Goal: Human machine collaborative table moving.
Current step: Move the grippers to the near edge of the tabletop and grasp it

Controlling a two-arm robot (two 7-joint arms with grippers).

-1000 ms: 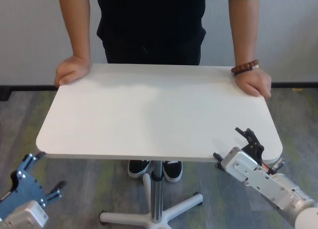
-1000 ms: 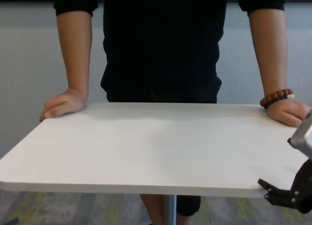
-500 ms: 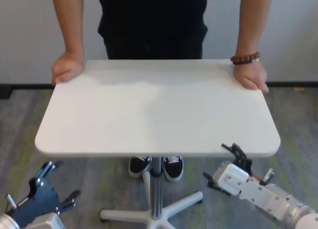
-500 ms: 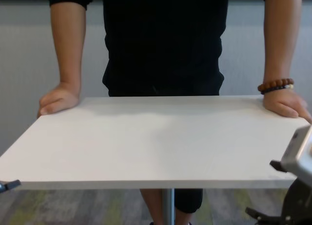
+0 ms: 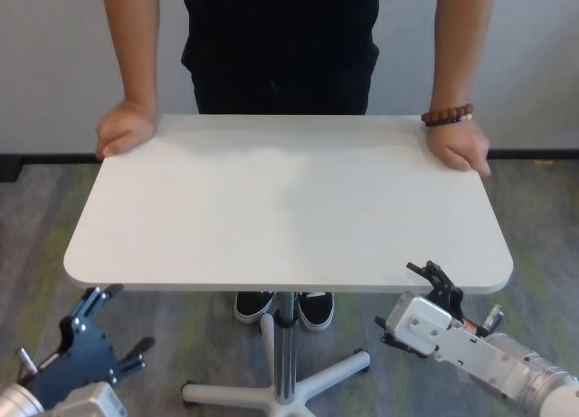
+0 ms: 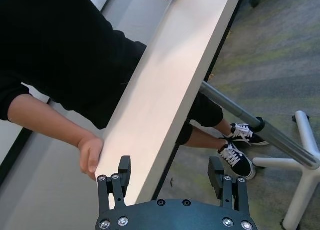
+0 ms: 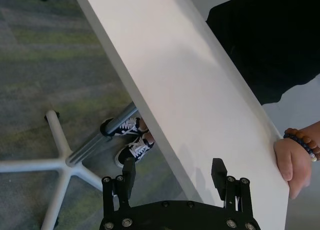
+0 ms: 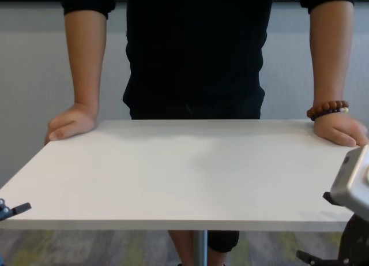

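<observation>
Head view: the table (image 5: 289, 200) stands in the middle, its white top bare. The human (image 5: 280, 46) stands at the far edge with a hand on each far corner. The left gripper (image 5: 86, 340) sits low by the near left corner, below the top, fingers spread and holding nothing. The right gripper (image 5: 434, 295) is by the near right corner, also spread wide, not gripping the edge. Compared with half a second ago, the tabletop has come slightly nearer and the left gripper has dropped slightly by the near left corner.

Chest view: the tabletop fills the middle, with the person's hands resting on the far corners and the bead bracelet (image 8: 327, 109) on the wrist at the right. A tip of the left gripper peeks in at the near left edge. The right arm's grey casing (image 8: 353, 185) overlaps the near right corner.

Left wrist view: the black fingers (image 6: 121, 172) stand apart, with the table's edge beyond them, untouched.

Right wrist view: same story, fingers (image 7: 218, 172) apart and empty, the table edge beyond them. The sneakers (image 7: 131, 140) are beside the pole leg (image 7: 107, 135).
</observation>
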